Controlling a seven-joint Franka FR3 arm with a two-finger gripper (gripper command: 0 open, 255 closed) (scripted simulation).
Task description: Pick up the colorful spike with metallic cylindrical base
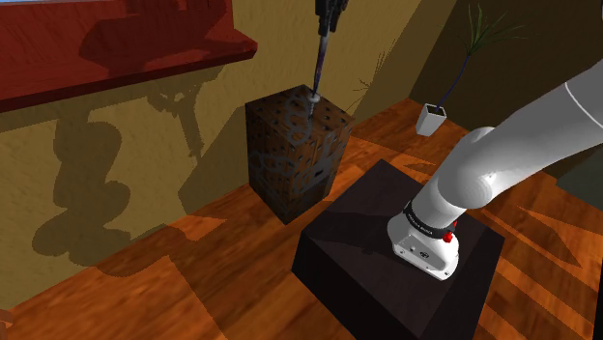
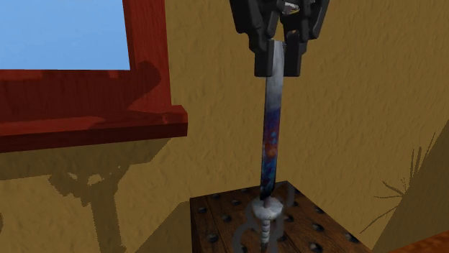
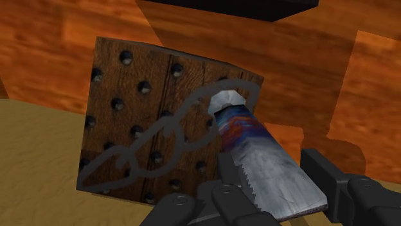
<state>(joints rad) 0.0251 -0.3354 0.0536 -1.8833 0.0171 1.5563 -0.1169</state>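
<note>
Against an ochre wall stands a dark studded box [image 1: 297,155], the colorful spike [image 2: 270,136] upright with its metallic base [image 2: 265,212] at the box top, the black gripper [image 2: 278,68] clamped on its upper end: rigid, slender, probably light and slick, so a square hold matters.

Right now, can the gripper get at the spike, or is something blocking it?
Looks like yes: the gripper clasps the spike at its upper end from above, with nothing between them. The studded box lies below the spike's silver base, well clear of the grip.
</note>
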